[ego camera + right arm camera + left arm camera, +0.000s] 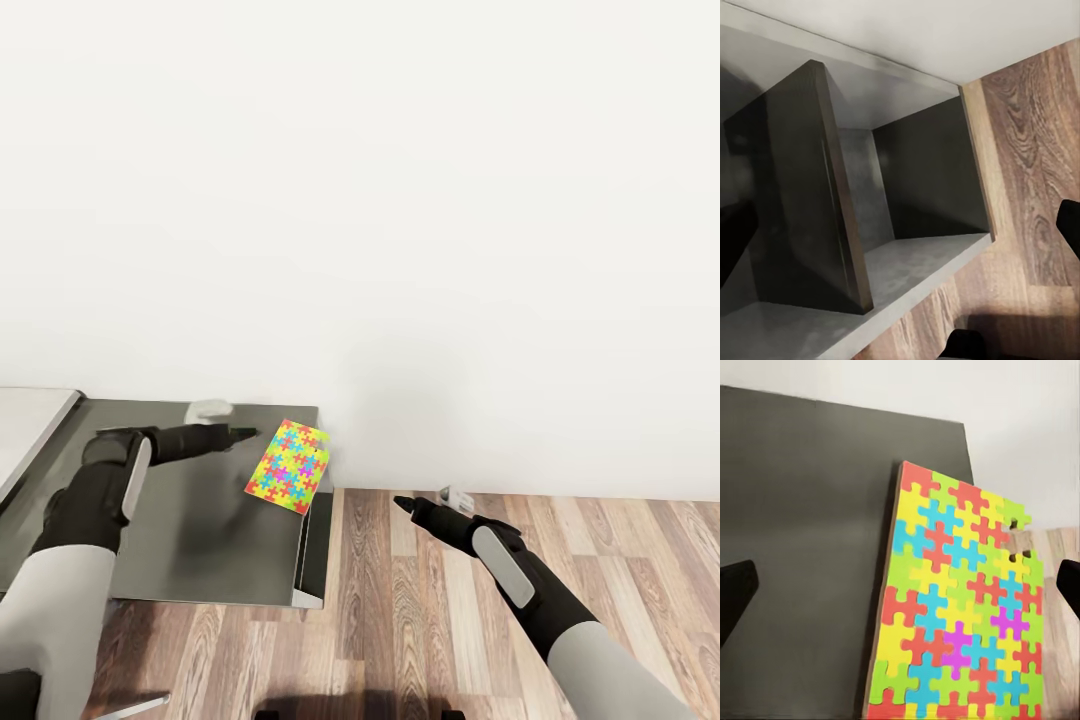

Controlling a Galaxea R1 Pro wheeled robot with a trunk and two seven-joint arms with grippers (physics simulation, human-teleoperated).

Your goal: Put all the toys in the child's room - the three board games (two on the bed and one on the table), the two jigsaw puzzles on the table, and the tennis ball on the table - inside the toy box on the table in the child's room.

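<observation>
A jigsaw puzzle of bright yellow, pink, green and blue pieces lies on the dark grey cabinet top, and its far side reaches past the cabinet's right edge. One piece is missing near a corner. My left gripper is open just left of the puzzle, pointing at it, and its fingertips stand wide apart on either side of the board. Over the wooden floor to the right, my right gripper is open and holds nothing.
A pale grey-white table top shows at the far left edge. The cabinet has open compartments with a dark divider below its top. A white wall stands behind, and wood floor spreads to the right.
</observation>
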